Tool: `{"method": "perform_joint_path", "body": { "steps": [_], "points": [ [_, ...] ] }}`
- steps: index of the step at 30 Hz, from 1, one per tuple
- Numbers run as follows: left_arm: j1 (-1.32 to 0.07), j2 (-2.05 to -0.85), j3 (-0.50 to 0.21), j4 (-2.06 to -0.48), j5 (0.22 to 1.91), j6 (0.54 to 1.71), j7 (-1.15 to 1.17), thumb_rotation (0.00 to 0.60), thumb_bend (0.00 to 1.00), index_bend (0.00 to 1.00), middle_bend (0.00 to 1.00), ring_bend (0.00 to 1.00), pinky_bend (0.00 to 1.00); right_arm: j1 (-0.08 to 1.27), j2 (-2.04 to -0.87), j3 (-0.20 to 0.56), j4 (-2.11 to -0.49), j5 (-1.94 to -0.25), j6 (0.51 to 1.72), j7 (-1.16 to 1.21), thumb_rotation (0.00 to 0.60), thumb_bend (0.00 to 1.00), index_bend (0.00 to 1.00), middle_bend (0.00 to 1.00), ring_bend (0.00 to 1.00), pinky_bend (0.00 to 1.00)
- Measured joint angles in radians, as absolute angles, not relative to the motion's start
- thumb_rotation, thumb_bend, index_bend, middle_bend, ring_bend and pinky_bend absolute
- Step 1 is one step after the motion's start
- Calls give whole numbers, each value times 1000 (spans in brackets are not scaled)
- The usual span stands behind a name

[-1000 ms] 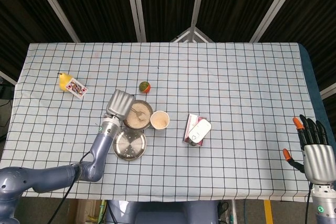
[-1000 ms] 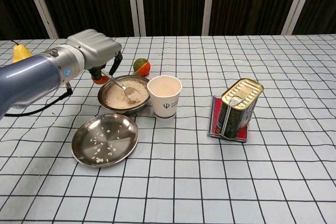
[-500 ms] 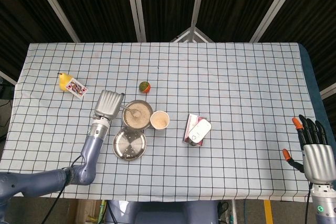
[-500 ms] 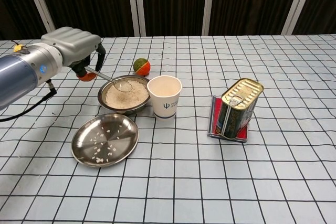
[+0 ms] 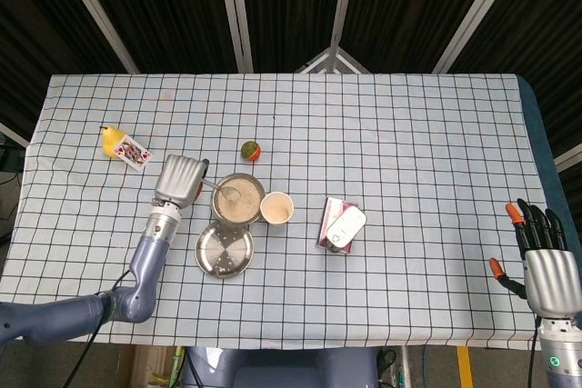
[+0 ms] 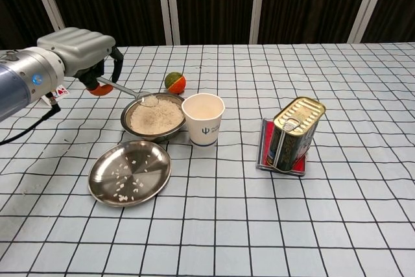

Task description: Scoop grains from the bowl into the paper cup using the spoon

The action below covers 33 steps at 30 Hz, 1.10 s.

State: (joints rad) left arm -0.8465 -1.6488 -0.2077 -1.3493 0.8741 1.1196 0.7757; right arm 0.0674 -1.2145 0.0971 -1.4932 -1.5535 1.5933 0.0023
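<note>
A metal bowl (image 6: pixel 153 118) of pale grains touches the white paper cup (image 6: pixel 203 119); a loaded spoon (image 6: pixel 146 100) hovers over the bowl's far-left rim.

White black-gridded tablecloth (image 6: pixel 337 212), silver plate (image 6: pixel 130 172), white cup (image 6: pixel 203 119), orange-green ball (image 6: pixel 174 82), yellow pear (image 5: pixel 110 140).

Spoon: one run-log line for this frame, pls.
left hand: holds spoon | spoon: tip with grains at bowl far rim | cup: right of bowl, upright | right hand: off table, open

Shiny metal bowl (image 6: pixel 152 133) and plate (image 6: pixel 130 172), matt paper cup (image 6: pixel 203 120), glossy tin can (image 6: pixel 293 133), checked cloth tablecloth (image 6: pixel 272 225).
</note>
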Motion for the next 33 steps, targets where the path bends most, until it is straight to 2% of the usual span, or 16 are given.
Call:
{"method": "perform_joint_path", "body": {
  "steps": [22, 33],
  "points": [
    [-936, -1636, -279, -1441, 868, 1116, 864, 600, 440, 535, 1000, 1000, 1000, 67, -1216, 98, -1492, -1555, 1597, 7, 600, 332, 0, 0, 0, 0],
    [-999, -1678, -268, -1439, 868, 1101, 952, 600, 440, 536, 1000, 1000, 1000, 65, -1218, 98, -1489, -1559, 1604, 14, 600, 331, 0, 0, 0, 0]
  ]
}}
